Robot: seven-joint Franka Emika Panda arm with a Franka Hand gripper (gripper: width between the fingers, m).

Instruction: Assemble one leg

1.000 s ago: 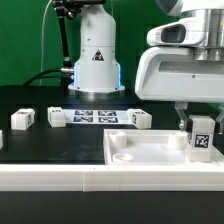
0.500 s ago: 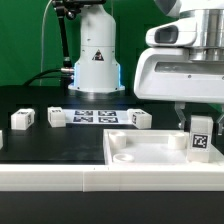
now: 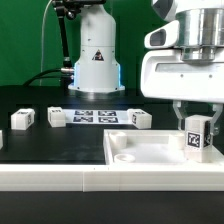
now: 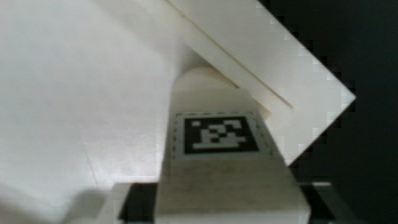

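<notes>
Hand (image 3: 194,122) clamped on 1 leg (image 3: 195,136) in the panel's (image 3: 140,158) near-right corner.
Risk: leg looks slightly tilted; lowered so, it could miss the corner hole, jam, or slip.

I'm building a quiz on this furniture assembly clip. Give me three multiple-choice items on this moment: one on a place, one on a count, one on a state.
1. Where is the held leg?
A. On the marker board
B. In the white panel's corner at the exterior view's right
C. Off the table

2. How many loose legs lie on the black table?
A. One
B. Three
C. Five

3. How is the gripper?
A. Shut on the leg
B. Open and empty
C. Out of view

Key: B, the leg stands in the panel at its right end; B, three tagged pegs lie by the marker board; A, its fingers flank the leg in both views.
</notes>
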